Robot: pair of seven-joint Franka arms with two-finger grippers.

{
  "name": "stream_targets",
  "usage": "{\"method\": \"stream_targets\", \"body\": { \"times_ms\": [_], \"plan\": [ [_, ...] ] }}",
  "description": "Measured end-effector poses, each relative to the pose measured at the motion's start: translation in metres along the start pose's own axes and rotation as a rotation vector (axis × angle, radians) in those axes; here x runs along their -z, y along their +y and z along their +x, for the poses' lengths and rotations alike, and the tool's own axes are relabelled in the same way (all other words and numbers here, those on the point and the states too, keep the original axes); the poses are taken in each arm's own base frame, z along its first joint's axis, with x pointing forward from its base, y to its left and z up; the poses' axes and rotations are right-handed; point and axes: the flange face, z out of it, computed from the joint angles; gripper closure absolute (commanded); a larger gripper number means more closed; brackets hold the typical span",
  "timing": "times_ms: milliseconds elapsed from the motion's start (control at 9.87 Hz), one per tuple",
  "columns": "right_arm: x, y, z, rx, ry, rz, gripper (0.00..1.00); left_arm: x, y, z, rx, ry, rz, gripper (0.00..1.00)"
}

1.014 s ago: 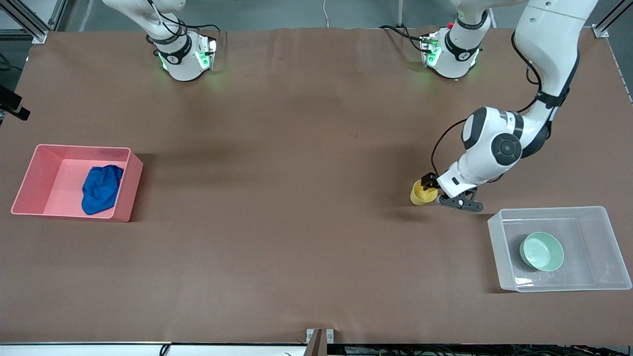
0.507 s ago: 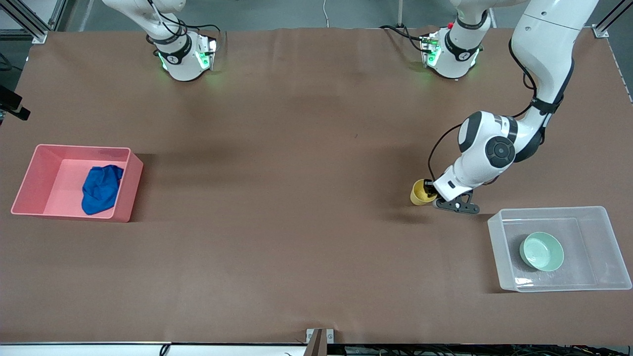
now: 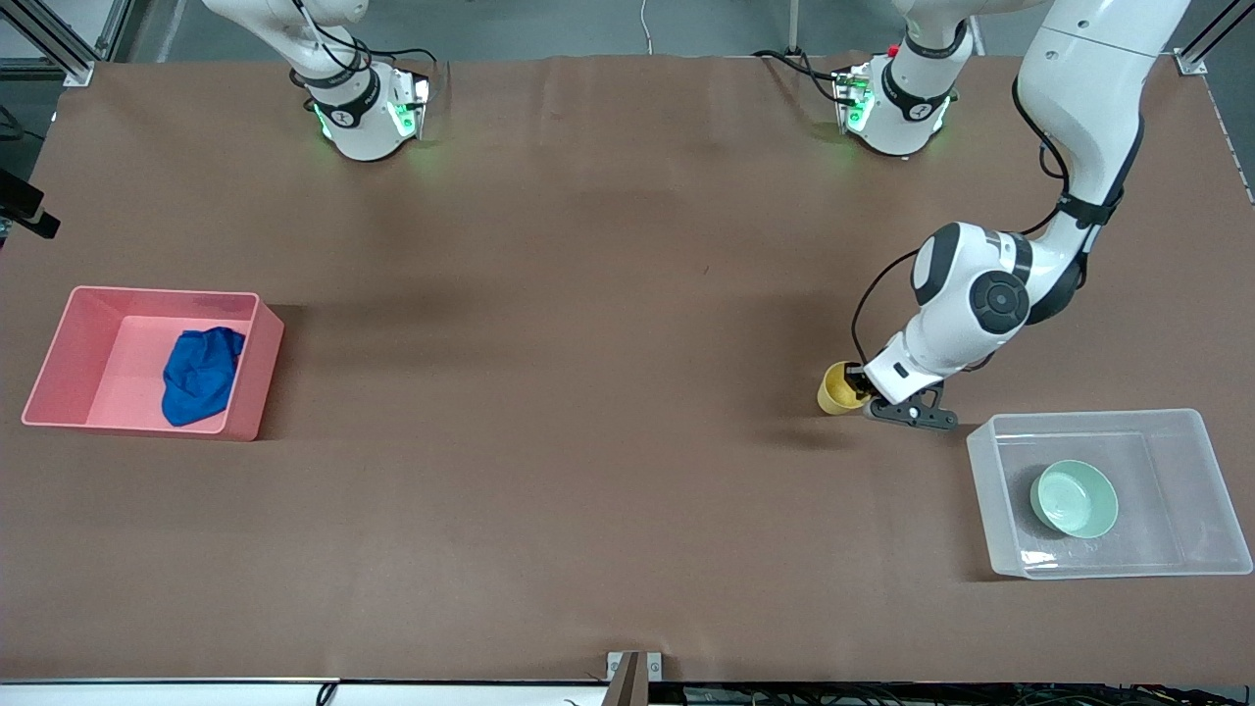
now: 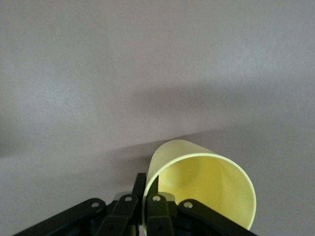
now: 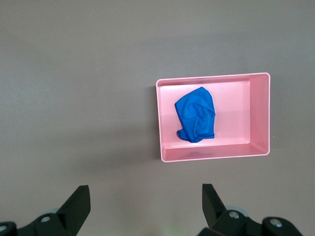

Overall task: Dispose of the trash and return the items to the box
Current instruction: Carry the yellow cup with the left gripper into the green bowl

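My left gripper (image 3: 859, 383) is shut on the rim of the yellow cup (image 3: 838, 390), one finger inside and one outside, as the left wrist view (image 4: 147, 184) shows. The cup (image 4: 206, 189) leans slightly, close to the brown table, beside the clear box (image 3: 1098, 418). The mint-green bowl (image 3: 1074, 498) lies in the box. The blue cloth wad (image 3: 201, 373) lies in the pink bin (image 3: 250, 378) at the right arm's end. My right gripper (image 5: 145, 194) is open and empty, high over the table, looking down on the bin (image 5: 211, 156) and cloth (image 5: 196, 115).
The two arm bases (image 3: 368, 113) (image 3: 894, 108) stand at the table's back edge. The left arm's elbow (image 3: 985, 294) hangs over the table behind the cup and the box. A metal bracket (image 3: 634, 667) sits at the front edge.
My left gripper has come down on the cup's rim and closed on it. The cup has shifted slightly toward the front camera and now leans. The right arm has not moved.
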Motion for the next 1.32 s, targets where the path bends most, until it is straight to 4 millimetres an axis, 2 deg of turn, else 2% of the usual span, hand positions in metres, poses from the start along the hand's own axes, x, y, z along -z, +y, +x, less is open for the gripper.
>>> {"method": "stream_targets", "body": {
  "times_ms": [203,304,507,608,709,811,1014,1115,1318],
  "plan": [
    [0.0,0.0,0.0,0.0,0.0,0.0,0.0,0.04,-0.013,0.029,0.021,0.011,0.01,1.0],
    [0.0,0.0,0.0,0.0,0.0,0.0,0.0,0.072,-0.026,0.05,0.02,0.002,0.018,1.0],
    [0.0,0.0,0.0,0.0,0.0,0.0,0.0,0.136,-0.073,0.086,-0.007,0.013,0.029,1.0],
    [0.0,0.0,0.0,0.0,0.0,-0.001,0.0,0.153,-0.107,0.101,-0.03,0.04,0.052,1.0],
    [0.0,0.0,0.0,0.0,0.0,-0.001,0.0,0.155,-0.142,0.111,-0.058,0.054,0.09,1.0],
    [0.0,0.0,0.0,0.0,0.0,-0.001,0.0,0.148,-0.176,0.118,-0.091,0.055,0.112,1.0],
    [0.0,0.0,0.0,0.0,0.0,-0.001,0.0,0.123,-0.234,0.125,-0.149,0.047,0.111,1.0],
    [0.0,0.0,0.0,0.0,0.0,-0.001,0.0,0.111,-0.257,0.125,-0.157,0.043,0.107,1.0],
    [0.0,0.0,0.0,0.001,0.0,-0.001,0.0,0.092,-0.286,0.122,-0.151,0.03,0.099,1.0]
  ]
}}
